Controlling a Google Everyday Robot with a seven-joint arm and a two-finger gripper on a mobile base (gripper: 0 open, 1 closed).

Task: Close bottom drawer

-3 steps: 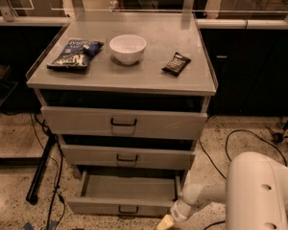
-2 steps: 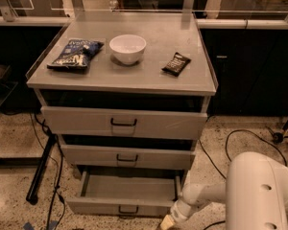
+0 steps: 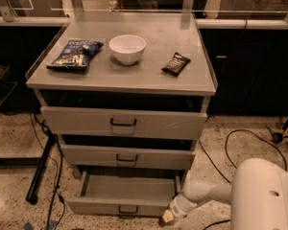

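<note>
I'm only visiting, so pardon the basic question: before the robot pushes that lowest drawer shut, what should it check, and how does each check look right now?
1. The bottom drawer needs pushing: ok, it is pulled well out with its tray showing.
2. Gripper in place: ok, it sits low by the right end of the drawer's front panel.
3. Gripper touching the panel: cannot tell.
4. Tray free to slide in: nothing shows in the visible part, but the rear is hidden under the middle drawer, so cannot tell.
5. White bowl on top is safe from a jolt: ok, it sits back from the edge.
</note>
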